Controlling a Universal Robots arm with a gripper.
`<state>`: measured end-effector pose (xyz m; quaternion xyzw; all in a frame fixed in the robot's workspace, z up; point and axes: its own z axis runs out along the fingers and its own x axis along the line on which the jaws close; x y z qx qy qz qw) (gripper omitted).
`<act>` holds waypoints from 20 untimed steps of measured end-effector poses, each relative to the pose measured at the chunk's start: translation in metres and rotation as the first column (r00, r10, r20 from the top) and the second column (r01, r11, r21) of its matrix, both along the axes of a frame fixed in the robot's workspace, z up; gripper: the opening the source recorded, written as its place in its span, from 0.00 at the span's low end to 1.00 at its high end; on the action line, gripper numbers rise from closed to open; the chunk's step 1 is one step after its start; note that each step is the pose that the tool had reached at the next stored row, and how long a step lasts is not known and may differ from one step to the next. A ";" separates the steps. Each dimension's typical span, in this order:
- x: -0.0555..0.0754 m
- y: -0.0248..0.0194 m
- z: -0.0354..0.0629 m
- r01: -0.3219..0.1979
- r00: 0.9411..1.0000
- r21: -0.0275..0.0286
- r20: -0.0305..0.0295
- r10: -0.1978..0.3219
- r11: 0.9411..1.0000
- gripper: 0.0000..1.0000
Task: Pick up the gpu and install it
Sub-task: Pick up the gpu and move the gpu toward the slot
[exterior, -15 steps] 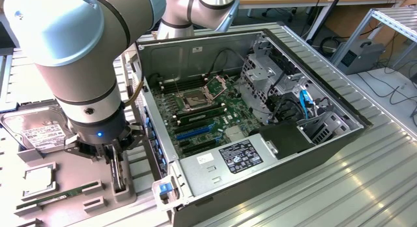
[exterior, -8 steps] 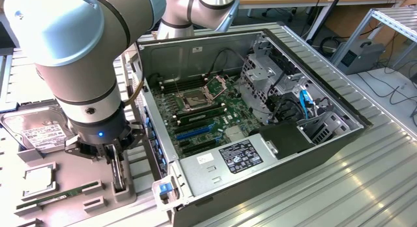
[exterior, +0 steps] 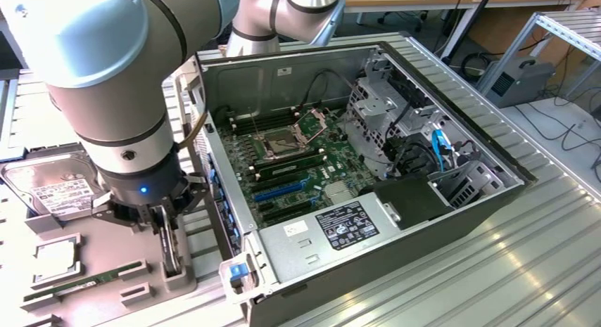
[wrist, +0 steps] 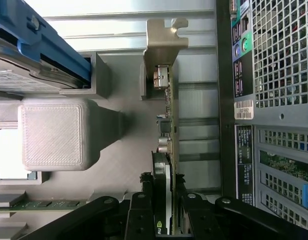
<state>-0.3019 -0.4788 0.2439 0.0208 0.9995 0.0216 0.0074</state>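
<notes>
The gpu (wrist: pixel 167 145) stands on its edge in a slot of the grey holder tray (exterior: pixel 103 306), its pale metal bracket (wrist: pixel 164 37) at the far end from the wrist. My gripper (wrist: pixel 164 202) straddles the card, and its black fingers (wrist: pixel 146 200) press against both faces with no gap showing. In the exterior view the gripper (exterior: pixel 166 232) hangs low over the tray, just outside the open computer case (exterior: pixel 395 232), with the gpu (exterior: pixel 170 255) as a thin dark upright strip between the fingers.
Inside the case the motherboard (exterior: pixel 291 162) lies exposed, with blue expansion slots (exterior: pixel 280 193) near the tray side. On the tray lie a silver hard drive (exterior: pixel 55 190), a processor (exterior: pixel 56 260) and a green memory stick (exterior: pixel 84 282). The case's rear wall (wrist: pixel 274 100) runs close beside the card.
</notes>
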 end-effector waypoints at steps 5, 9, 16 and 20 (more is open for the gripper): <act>0.000 0.0000 0.0133 0.000 1.000 0.000 0.000 0.000 1.000 0.27; 0.001 0.0000 0.0250 0.000 1.000 0.000 0.000 0.000 1.000 0.27; 0.002 0.0000 0.0469 0.000 1.000 0.000 0.000 0.000 1.000 0.27; 0.002 0.0000 0.0639 0.000 1.000 0.000 0.000 0.000 1.000 0.27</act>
